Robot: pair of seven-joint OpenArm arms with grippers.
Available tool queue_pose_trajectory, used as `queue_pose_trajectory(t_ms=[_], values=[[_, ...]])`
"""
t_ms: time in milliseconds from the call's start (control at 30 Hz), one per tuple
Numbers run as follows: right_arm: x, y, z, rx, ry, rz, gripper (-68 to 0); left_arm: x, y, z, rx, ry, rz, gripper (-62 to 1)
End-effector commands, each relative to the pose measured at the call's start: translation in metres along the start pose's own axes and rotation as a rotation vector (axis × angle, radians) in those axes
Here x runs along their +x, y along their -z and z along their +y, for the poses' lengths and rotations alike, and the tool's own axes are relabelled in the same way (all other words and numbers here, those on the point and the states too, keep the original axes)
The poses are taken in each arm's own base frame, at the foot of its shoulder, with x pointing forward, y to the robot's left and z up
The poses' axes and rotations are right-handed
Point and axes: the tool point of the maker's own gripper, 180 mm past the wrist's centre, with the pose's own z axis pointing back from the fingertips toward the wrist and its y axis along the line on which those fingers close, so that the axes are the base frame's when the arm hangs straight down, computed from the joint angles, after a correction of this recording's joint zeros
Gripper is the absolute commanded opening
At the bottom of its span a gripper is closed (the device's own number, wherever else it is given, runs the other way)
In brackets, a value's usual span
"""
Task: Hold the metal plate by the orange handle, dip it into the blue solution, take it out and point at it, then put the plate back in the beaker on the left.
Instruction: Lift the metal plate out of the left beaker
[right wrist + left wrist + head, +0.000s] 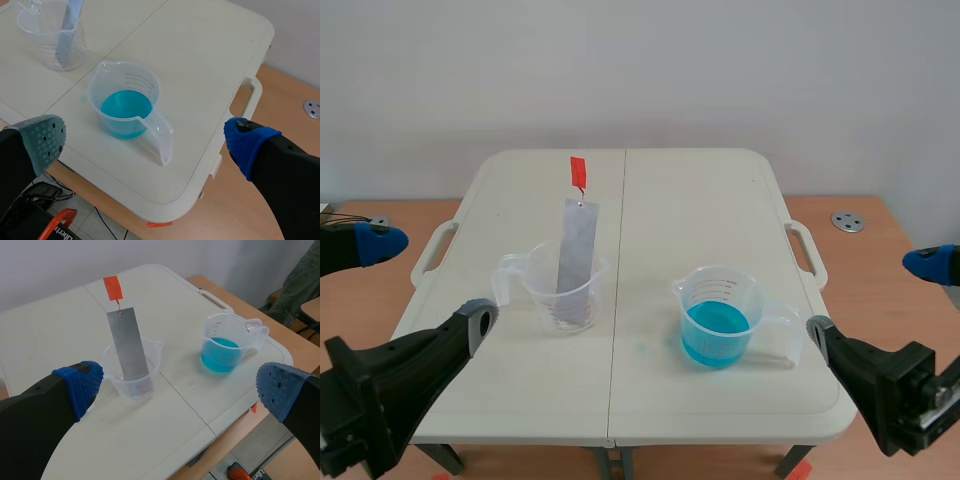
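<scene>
My left arm (390, 375) held low, left gripper (175, 387) spread wide with nothing between its fingers, my right arm (890, 385) low too, right gripper (147, 142) equally wide, nothing held.

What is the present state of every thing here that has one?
Clear plastic left beaker: upright, no liquid seen.
Flat grey metal plate with orange handle: leaning inside that beaker, not held.
Clear plastic right beaker: upright, partly filled with blue solution.
Left claw: open.
Right claw: open.
</scene>
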Motion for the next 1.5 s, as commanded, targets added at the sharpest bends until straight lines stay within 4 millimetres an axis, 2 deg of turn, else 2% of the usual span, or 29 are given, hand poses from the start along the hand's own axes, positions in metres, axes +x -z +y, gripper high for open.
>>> queue_pose_trajectory(t_ms=[0, 633, 667, 700, 767, 800, 833, 1100, 1333, 1467], values=[[0.007, 0.001, -0.002, -0.003, -0.005, -0.027, -1.2, 0.004, 0.001, -0.001, -0.005, -0.003, -0.020, 1.4], [0.007, 0.001, -0.002, -0.003, -0.005, -0.028, -1.2, 0.004, 0.001, -0.001, -0.005, -0.003, -0.017, 1.4], [0.007, 0.001, -0.002, -0.003, -0.005, -0.028, -1.2, 0.004, 0.001, -0.001, -0.005, -0.004, -0.017, -6.4], [0.008, 0.001, -0.002, -0.004, -0.006, -0.029, -1.2, 0.004, 0.001, -0.001, -0.005, -0.004, -0.018, -20.3], [0.008, 0.002, -0.002, -0.003, -0.006, -0.031, -1.2, 0.004, 0.001, -0.001, -0.006, -0.005, -0.018, -51.8], [0.008, 0.002, -0.002, 0.000, -0.006, -0.032, -1.2, 0.004, 0.001, -0.001, -0.006, -0.006, -0.019, -61.3], [0.008, 0.002, -0.001, 0.005, -0.005, -0.031, -1.2, 0.004, 0.001, -0.001, -0.006, -0.007, -0.019, -58.7], [0.014, 0.005, -0.004, 0.004, -0.016, -0.050, -1.2, 0.004, 0.001, -0.001, -0.005, -0.006, -0.017, -58.8], [0.036, 0.015, -0.013, -0.009, -0.049, -0.115, -1.2, -0.006, -0.005, -0.006, -0.009, -0.030, 0.020, -58.8], [0.051, 0.027, -0.007, 0.020, -0.058, -0.162, -1.2, -0.018, -0.014, -0.013, -0.011, -0.063, 0.058, -58.8]])
